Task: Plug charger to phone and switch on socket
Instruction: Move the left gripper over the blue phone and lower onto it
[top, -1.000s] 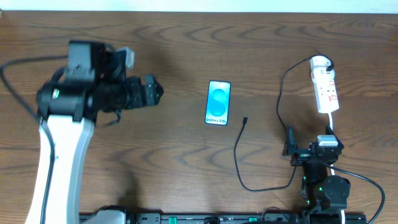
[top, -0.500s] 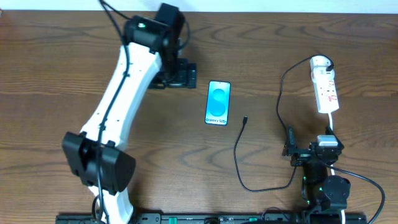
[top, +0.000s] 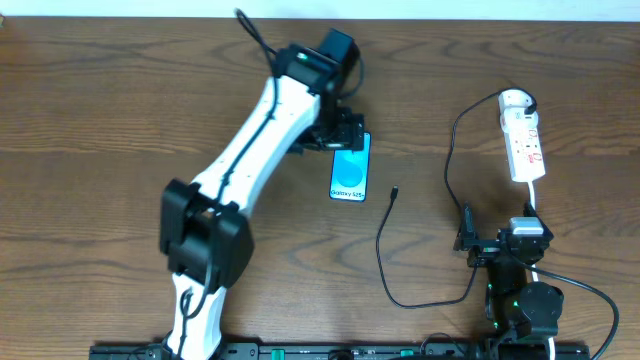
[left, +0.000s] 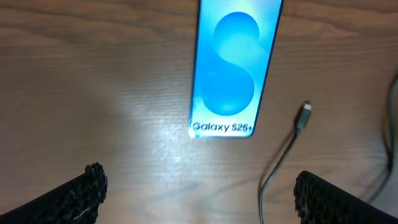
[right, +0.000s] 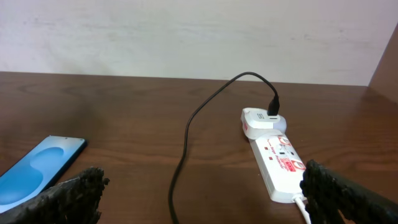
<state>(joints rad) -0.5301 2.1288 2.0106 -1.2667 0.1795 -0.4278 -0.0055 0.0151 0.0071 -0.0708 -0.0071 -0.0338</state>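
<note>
Fingers of the left gripper (top: 350, 137) hang over the far end of the phone (top: 349, 175) in the overhead view; from above I cannot tell how wide they stand. The phone lies flat on the table (top: 150, 90), screen up. The charger (top: 381, 245) is loose: its tip (top: 394, 191) lies just right of the phone's near end, not touching it. From there the cable loops toward the robot and then runs up to the socket (top: 524, 145), which lies well to the right of the phone. The right arm is folded low, right of the phone and nearer the robot.

In the left wrist view both fingers (left: 87, 190) of the left gripper (left: 199, 193) are wide apart and hold nothing. The phone (left: 233, 68) is ahead of them, and the tip (left: 303, 117) lies beside its near corner.

In the right wrist view the right gripper (right: 202, 190) also has its fingers (right: 81, 190) spread wide and empty. The phone (right: 37, 168) shows at the left, and the socket (right: 280, 165) well to its right, with the charger (right: 193, 124) already plugged into its round end.

I judge that the first step is only beginning: the left arm approaches the phone and nothing is connected yet. Next, one gripper probably must steady the phone while the other pinches the small flat tip and lines it up with the phone's near edge. The switch comes after that; I cannot tell its position.
</note>
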